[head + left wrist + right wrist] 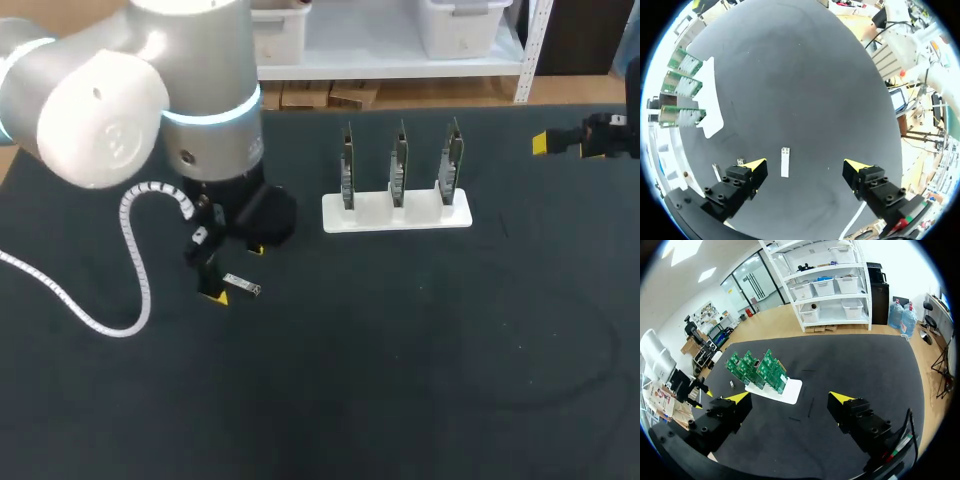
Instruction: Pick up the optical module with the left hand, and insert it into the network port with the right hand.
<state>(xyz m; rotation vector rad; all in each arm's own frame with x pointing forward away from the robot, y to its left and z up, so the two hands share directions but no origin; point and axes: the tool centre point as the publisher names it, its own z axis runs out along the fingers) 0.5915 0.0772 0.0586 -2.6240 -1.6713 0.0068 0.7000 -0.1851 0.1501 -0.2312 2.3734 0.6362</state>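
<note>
Black matting covers the table [400, 380] from edge to edge. Largest on it is the left arm [150, 100], a grey and white body coming in at the far left, with a white coiled cable [135, 260] looping from it down onto the table. The right arm [610, 135] shows only at the far right edge, low over the table.

Far of the middle and a little to the right stands a white stand [395, 212], a flat slab lying crosswise. Three green circuit boards [399, 165] stand upright in it, side by side and evenly apart; whether their ports are free cannot be made out.

The left hand [807, 167] hangs low over the left part of the table, left of the stand and apart from it. Its fingers [756, 167] are spread wide and grip nothing. The right hand [790, 399] is likewise spread wide and carries nothing; it is at the far right, well apart from the stand, with the boards ahead of it in its wrist view.

Smallest is the optical module [784, 162], a slim silvery bar lying flat on the table between the left hand's spread fingers. It is nearer the finger on the stand's side, with a gap to both.
</note>
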